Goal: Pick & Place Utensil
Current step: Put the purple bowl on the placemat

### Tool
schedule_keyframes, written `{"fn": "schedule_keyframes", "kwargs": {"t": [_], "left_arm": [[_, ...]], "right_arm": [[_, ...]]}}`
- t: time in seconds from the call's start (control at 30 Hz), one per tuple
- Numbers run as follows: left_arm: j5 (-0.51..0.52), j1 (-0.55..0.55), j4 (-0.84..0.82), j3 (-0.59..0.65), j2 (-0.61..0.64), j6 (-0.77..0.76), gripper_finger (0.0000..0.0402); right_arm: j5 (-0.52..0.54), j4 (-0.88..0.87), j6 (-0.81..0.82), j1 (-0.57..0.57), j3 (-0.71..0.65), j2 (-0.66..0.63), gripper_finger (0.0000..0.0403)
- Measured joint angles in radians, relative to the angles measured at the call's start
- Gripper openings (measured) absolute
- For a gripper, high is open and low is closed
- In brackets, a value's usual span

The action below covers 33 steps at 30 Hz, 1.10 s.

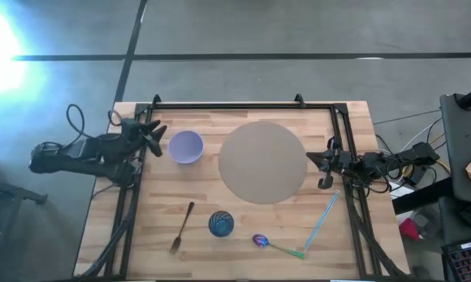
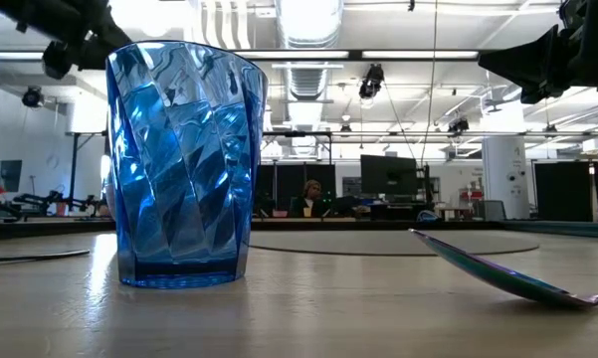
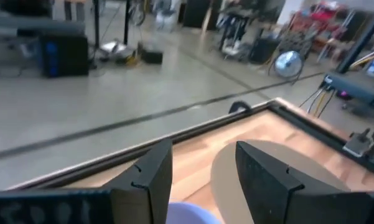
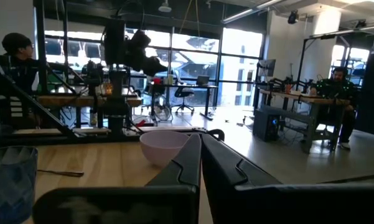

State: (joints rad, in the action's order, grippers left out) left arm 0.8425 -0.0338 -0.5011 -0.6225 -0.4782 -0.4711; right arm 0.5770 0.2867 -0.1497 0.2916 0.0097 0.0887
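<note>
Wooden table (image 1: 243, 227), lower frame, holds fork (image 1: 182, 227); left gripper (image 1: 153, 135), fingers spread, empty, should descend squarely over its handle; right gripper (image 1: 323, 163) waits closed.

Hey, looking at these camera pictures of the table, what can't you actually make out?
- Low view: the blue cup blocks the table behind it; the bowl is hidden.
- Low view: the spoon runs off the right edge; its handle is cut off.
- Left wrist view: the bottom edge cuts off most of the bowl.
- Right wrist view: the shut right gripper hides the mat.
- High view: the fork tines are too small.
</note>
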Motion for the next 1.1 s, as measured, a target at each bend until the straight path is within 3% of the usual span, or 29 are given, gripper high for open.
{"fn": "schedule_keyframes", "kwargs": {"t": [0.3, 0.6, 1.1], "left_arm": [[-0.21, 0.218, -0.164, -0.164, -0.233, -0.054, 0.0168], [-0.6, 0.517, -0.207, -0.182, -0.355, -0.03, 0.0168], [-0.651, 0.59, -0.248, -0.228, -0.441, 0.108, 0.0168]], "right_arm": [[0.0, 0.0, 0.0, 0.0, 0.0, 0.0, 0.0008], [0.0, 0.0, 0.0, 0.0, 0.0, 0.0, 0.0008], [0.0, 0.0, 0.0, 0.0, 0.0, 0.0, 0.0008]]}}
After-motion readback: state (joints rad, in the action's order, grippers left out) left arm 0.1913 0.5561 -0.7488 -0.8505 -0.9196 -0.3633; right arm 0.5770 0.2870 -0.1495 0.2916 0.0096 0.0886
